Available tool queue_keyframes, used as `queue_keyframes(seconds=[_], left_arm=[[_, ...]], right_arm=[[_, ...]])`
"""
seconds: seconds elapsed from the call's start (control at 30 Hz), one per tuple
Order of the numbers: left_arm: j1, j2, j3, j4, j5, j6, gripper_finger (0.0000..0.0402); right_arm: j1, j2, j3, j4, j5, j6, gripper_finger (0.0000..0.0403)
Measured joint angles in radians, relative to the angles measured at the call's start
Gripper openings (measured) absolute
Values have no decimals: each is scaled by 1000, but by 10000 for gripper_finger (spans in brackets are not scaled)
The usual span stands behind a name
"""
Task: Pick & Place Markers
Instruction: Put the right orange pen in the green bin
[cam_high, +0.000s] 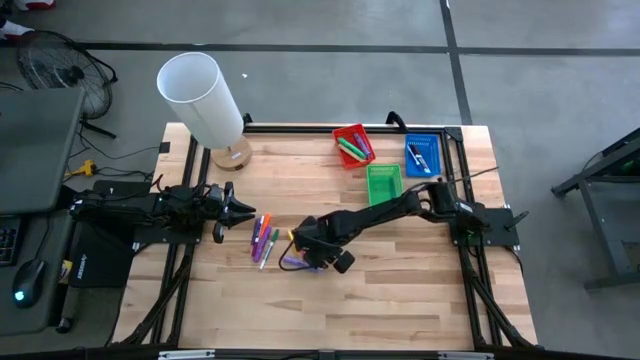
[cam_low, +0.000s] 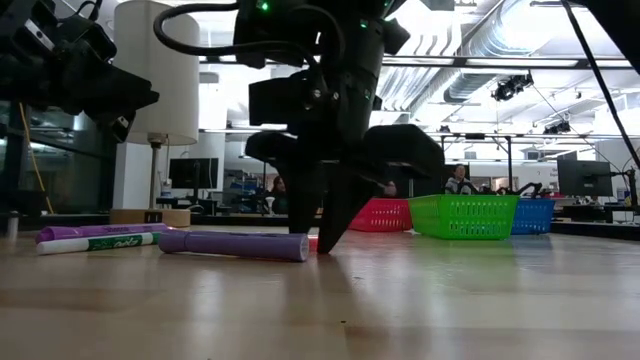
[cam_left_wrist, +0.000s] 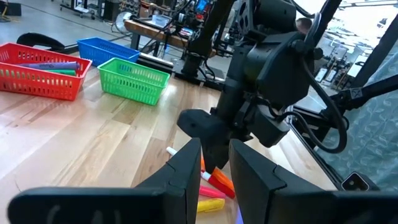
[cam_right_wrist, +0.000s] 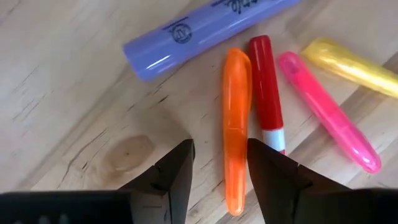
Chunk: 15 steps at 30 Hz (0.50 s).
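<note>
Right wrist view: open right gripper (cam_right_wrist: 219, 165) straddles orange marker (cam_right_wrist: 236, 112) (seemingly untouched).

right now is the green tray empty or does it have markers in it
Empty: in the high view the green tray shows only its bare green floor, while the red tray beside it holds markers.

Surface (cam_right_wrist: 74, 93): pale wood, matt, visible grain and a knot. Markers (cam_right_wrist: 236, 124): smooth glossy plastic. Trays (cam_left_wrist: 134, 81): plastic mesh. Pincer fingers (cam_right_wrist: 168, 180): matt black.
</note>
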Motion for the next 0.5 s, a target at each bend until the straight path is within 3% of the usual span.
queue_keyframes(seconds=[0.5], left_arm=[[0,0,0,0,0,0,83]], right_arm=[[-7,2,-1,-28,-2,182,142]])
